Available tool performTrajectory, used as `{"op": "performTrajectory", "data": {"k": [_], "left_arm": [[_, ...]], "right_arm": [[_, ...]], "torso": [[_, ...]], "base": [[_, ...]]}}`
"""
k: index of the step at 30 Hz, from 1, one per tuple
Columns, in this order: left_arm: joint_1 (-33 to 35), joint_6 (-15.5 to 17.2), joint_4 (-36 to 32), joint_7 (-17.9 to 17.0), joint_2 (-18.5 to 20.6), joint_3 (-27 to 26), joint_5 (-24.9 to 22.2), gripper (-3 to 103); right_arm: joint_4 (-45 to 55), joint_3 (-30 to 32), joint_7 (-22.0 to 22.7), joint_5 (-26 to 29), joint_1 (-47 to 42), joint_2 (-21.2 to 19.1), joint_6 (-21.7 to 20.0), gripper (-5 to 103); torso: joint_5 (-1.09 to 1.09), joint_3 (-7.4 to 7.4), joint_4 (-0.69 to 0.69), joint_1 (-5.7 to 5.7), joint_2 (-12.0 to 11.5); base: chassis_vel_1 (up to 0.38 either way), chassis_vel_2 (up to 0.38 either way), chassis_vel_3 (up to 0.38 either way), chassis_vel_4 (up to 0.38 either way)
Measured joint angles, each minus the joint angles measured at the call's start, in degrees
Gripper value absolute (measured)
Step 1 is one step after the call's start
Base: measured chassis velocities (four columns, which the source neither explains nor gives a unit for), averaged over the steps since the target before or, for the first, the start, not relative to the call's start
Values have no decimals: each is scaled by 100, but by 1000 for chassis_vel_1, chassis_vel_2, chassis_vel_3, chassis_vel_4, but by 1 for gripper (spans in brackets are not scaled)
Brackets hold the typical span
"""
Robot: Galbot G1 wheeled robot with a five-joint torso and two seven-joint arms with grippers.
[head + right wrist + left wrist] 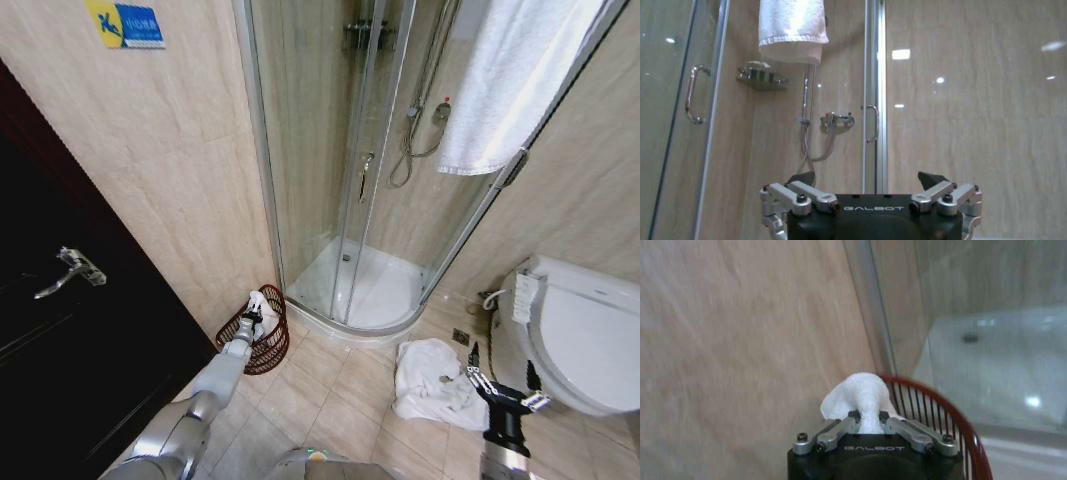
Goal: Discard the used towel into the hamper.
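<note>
Head view shows the left gripper reaching out to the small round dark reddish-brown wire-weave hamper, which stands on the tiled floor against the beige wall, just beside the corner of the curved glass shower enclosure. Its jaws are closed on a small bunched white towel, and in the left wrist view that towel bulges out just past the fingertips, with the hamper's red-brown rim curving directly beyond and to one side of it. The relation that matters is this: the towel sits at the hamper's mouth, over or just inside the near rim, so the drop looks to be almost straight down; whether the cloth is wholly clear of the rim cannot be told.

A second, larger crumpled white towel lies on the floor between the shower base and the white toilet. The right gripper hangs just beside it with jaws spread wide and empty, as the right wrist view confirms, so the right arm is the nearer one to that heap. Another white towel hangs over the top of the shower glass.
</note>
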Motion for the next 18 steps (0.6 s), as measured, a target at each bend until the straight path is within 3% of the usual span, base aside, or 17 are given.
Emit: {"op": "performTrajectory", "data": {"k": [7,18], "left_arm": [[-145,567,468,55,-173,-103,-97,8],[-151,710,720,246,-464,-333,-7,8]], "right_arm": [[12,56,-13,45,-47,36,-2,100],[29,31,-22,23,-50,77,-8,100]], "torso": [[0,0,0,0,0],[1,0,0,0,0]], "base": [[0,0,0,0],[0,0,0,0]]}}
